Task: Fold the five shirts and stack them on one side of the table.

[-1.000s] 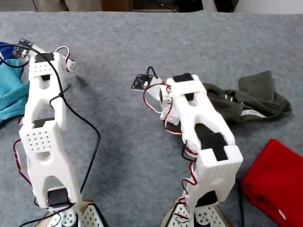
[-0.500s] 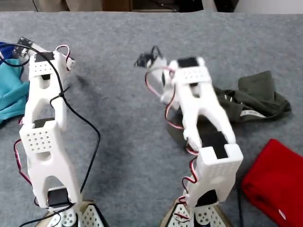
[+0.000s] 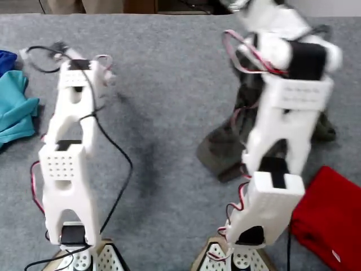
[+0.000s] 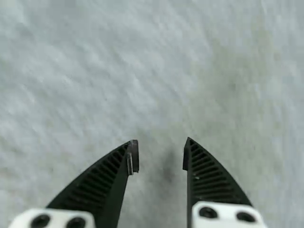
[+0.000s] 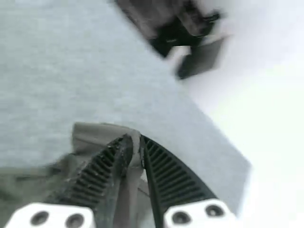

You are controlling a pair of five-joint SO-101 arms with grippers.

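Two arms out: right gripper [image 5: 140, 145] pinches the olive shirt [image 3: 225, 151], its cloth trailing down to the grey table's [image 3: 163, 73] right side; left gripper [image 4: 160, 154] hovers above the table, fingers apart.

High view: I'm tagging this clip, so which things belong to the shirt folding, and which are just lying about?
Job in hand:
olive shirt, pinched in the right gripper
red shirt
teal shirt
blue shirt
left gripper, jaws open

Just there:
grey table cover
black cable on an arm
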